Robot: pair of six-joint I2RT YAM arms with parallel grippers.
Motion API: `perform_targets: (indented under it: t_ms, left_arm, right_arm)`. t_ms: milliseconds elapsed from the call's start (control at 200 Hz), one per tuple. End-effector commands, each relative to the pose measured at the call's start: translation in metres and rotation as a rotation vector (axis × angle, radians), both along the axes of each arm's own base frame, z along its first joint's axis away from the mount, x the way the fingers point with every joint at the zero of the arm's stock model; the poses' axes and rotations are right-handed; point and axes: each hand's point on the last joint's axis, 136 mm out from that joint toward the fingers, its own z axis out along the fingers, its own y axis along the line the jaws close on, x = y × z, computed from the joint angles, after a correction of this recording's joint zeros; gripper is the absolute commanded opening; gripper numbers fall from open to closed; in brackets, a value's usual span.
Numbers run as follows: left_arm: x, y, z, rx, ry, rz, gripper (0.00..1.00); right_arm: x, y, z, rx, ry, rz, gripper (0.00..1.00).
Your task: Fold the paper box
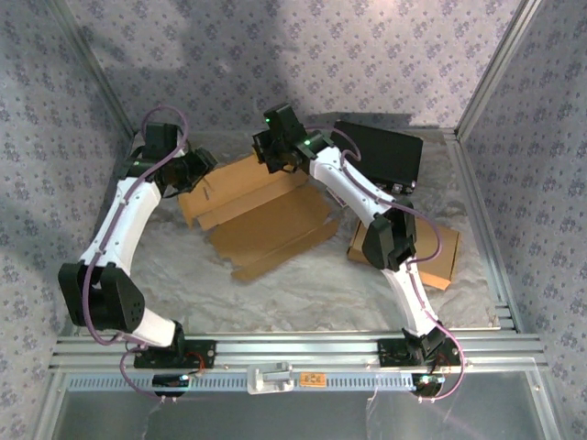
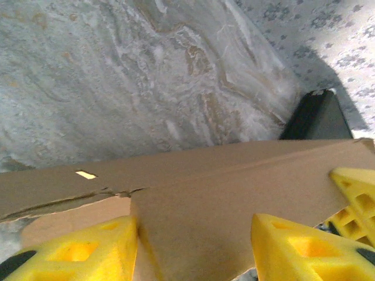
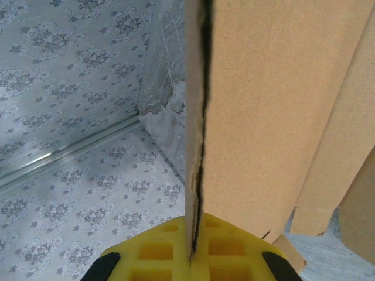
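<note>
Paper box [image 1: 261, 215] lies part-folded toward back middle of table [image 1: 303, 293]. We see right gripper [image 3: 193, 249] pinched tight on its thin wall edge. Left gripper [image 2: 193, 246] half spread over left flap, gripping nothing. We reckon cardboard light, stiffish, creases easily, so we'd grab near fold lines.

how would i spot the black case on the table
Start at the table's far edge, by the patterned back wall. Just right of the unfolded cardboard box lies a flat case, black where its neighbours are brown cardboard.
</note>
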Motion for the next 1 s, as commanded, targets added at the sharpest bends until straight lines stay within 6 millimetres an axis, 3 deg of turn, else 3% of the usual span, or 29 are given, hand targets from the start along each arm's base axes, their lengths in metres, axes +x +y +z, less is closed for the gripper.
perform_targets:
  t_ms: [0, 105, 185, 315, 395, 665, 840, 994]
  left_arm:
    - [0.018, -0.004, 0.036, -0.049, -0.129, 0.000, 0.53]
    - [0.015, 0.011, 0.050, -0.005, -0.172, 0.014, 0.54]
    - [0.009, 0.037, 0.050, 0.038, -0.175, 0.072, 0.55]
    - [-0.007, 0.093, 0.033, 0.138, -0.154, 0.222, 0.52]
    - [-0.012, 0.111, 0.011, 0.124, -0.102, 0.284, 0.47]
    - [-0.004, 0.124, -0.079, -0.065, 0.016, 0.378, 0.35]
    - [0.028, 0.079, -0.093, -0.343, -0.077, 0.210, 0.26]
    - [0.032, 0.065, -0.110, -0.502, -0.113, 0.200, 0.17]
  right_arm:
    - [-0.007, -0.008, 0.047, 0.081, -0.055, -0.020, 0.00]
    - [-0.009, -0.021, 0.062, 0.092, -0.080, -0.056, 0.00]
    - [-0.009, -0.030, 0.068, 0.128, -0.082, -0.093, 0.00]
    - [-0.011, -0.044, 0.077, 0.181, -0.053, -0.139, 0.00]
    - [-0.011, -0.056, 0.084, 0.207, -0.052, -0.180, 0.00]
    - [-0.005, -0.085, 0.097, 0.249, -0.020, -0.240, 0.00]
    - [0.002, -0.091, 0.099, 0.277, -0.014, -0.263, 0.00]
    - [0.010, -0.097, 0.098, 0.292, 0.000, -0.280, 0.00]
